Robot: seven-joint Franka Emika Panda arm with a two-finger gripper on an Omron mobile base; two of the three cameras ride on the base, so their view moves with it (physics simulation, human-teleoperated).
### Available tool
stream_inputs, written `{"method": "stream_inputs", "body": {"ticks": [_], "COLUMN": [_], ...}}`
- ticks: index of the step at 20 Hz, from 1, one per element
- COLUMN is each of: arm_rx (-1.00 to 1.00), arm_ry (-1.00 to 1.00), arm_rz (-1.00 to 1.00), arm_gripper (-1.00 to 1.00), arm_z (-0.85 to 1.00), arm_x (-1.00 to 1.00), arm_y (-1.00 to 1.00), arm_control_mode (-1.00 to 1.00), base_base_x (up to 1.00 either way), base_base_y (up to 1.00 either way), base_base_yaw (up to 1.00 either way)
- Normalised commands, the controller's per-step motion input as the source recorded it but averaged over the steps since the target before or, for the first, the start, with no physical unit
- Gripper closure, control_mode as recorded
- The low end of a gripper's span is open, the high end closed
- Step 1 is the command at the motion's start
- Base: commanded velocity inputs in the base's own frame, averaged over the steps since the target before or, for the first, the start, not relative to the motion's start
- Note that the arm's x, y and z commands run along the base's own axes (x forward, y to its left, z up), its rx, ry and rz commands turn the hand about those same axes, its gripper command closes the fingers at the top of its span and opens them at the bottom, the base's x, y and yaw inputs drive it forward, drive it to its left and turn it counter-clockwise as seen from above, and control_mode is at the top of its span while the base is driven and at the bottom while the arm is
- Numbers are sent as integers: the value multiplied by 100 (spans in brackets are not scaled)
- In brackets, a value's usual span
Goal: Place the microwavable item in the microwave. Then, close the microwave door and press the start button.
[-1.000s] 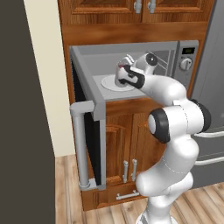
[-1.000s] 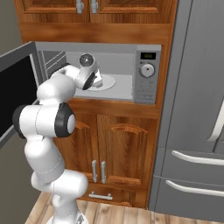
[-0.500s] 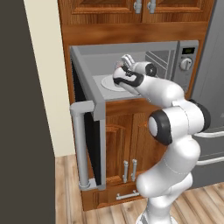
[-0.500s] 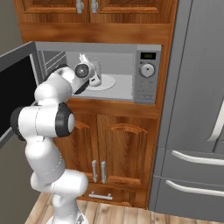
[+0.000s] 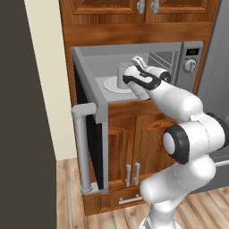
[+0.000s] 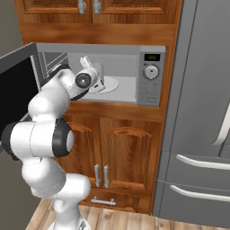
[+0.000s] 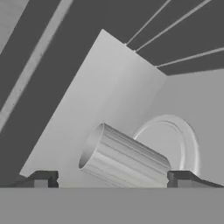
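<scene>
Wooden cabinets frame the microwave [image 6: 148, 74], cup [image 5: 122, 75] on its turntable [image 5: 112, 84], pincer [image 7: 111, 179] spread apart.

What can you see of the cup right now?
The cup is a small pale grey cylinder with faint vertical ribs and no handle. It stands upright on the round white turntable inside the microwave. The open end effector has backed off from it, fingers clear of its sides.
</scene>
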Motion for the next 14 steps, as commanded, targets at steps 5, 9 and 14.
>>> {"method": "stream_inputs", "body": {"ticks": [5,9,14], "arm_rx": [0,0,0], "arm_ry": [17,30,38], "arm_rz": [0,0,1], "arm_gripper": [-100,-100,-100], "arm_z": [98,100,100], "arm_x": [-82,-56,-40], "arm_y": [-11,-39,-55], "arm_control_mode": [-100,-100,-100], "base_base_x": [0,0,0], "base_base_y": [0,0,0], "base_base_yaw": [0,0,0]}}
